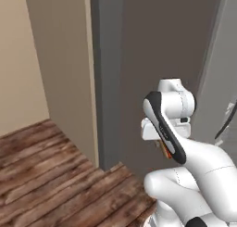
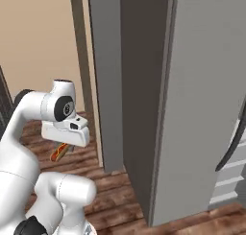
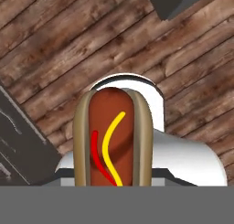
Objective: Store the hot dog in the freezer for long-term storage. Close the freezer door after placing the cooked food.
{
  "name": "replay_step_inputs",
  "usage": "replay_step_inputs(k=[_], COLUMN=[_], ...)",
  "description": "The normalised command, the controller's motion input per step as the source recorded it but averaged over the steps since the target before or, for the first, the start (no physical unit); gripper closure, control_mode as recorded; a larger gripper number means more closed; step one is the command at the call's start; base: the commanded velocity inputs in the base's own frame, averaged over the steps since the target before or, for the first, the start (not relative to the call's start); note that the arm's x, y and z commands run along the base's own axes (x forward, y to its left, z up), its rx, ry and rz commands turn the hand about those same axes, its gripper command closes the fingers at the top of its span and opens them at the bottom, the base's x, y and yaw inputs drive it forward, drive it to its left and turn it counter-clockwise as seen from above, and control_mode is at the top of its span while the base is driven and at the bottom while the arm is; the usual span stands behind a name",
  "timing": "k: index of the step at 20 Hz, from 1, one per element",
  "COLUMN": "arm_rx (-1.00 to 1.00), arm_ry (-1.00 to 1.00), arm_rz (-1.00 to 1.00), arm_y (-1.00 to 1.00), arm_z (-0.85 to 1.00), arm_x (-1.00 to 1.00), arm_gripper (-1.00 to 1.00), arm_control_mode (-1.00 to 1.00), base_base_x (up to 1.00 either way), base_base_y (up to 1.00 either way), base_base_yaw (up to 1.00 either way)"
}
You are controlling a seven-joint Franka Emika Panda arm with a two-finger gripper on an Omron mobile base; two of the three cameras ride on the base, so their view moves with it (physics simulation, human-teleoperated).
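You had the hot dog (image 3: 113,138) clamped in the gripper (image 2: 64,147), jaws drawn in tight against the bun's sides. In the hand view it stood lengthwise up the middle, tan bun either side of the red-brown sausage, with a red and a yellow squiggle of sauce along it. Behind it lay the wood floor (image 3: 55,45), and a dark grey corner showed at the top edge.

Take the freezer door (image 2: 202,99) as your landmark. From the right base view it stood swung out toward you, a tall plain grey slab with its broad face in view, and your gripper hung low to the left of it, well apart, above the floor (image 2: 110,186). The hot dog (image 2: 59,152) poked out beneath the hand, tilted, one end lower than the other. A dark curved handle (image 2: 230,147) showed to the right of the door, with white drawers (image 2: 230,181) behind it.

From the left base view the hot dog (image 1: 165,151) was a sliver of orange tucked behind the arm, again in front of the grey door (image 1: 152,59). A tan wall panel (image 1: 60,59) stood left of the door.

You would have found no writing or brand marks to read on anything but the dark strip on your arm.
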Motion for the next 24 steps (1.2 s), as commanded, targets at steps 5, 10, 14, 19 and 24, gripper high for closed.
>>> replay_step_inputs(k=[5, 10, 14, 19, 24], arm_rx=[0.00, 0.00, 0.00, 0.00, 0.00], arm_ry=[0.00, 0.00, 0.00, 0.00, 0.00], arm_rz=[0.00, 0.00, 0.00, 0.00, 0.00], arm_y=[0.00, 0.00, 0.00, 0.00, 0.00], arm_z=[0.00, 0.00, 0.00, 0.00, 0.00], arm_x=[0.00, 0.00, 0.00, 0.00, 0.00], arm_gripper=[1.00, 1.00, 1.00, 1.00, 1.00], arm_control_mode=[1.00, 1.00, 1.00, 1.00, 1.00], base_base_x=[-0.10, -0.11, 0.08, 0.40, 0.32], base_base_y=[-0.21, -0.27, -0.32, -0.59, -0.85], base_base_yaw=[-0.54, -0.47, -0.43, -0.27, -0.19])
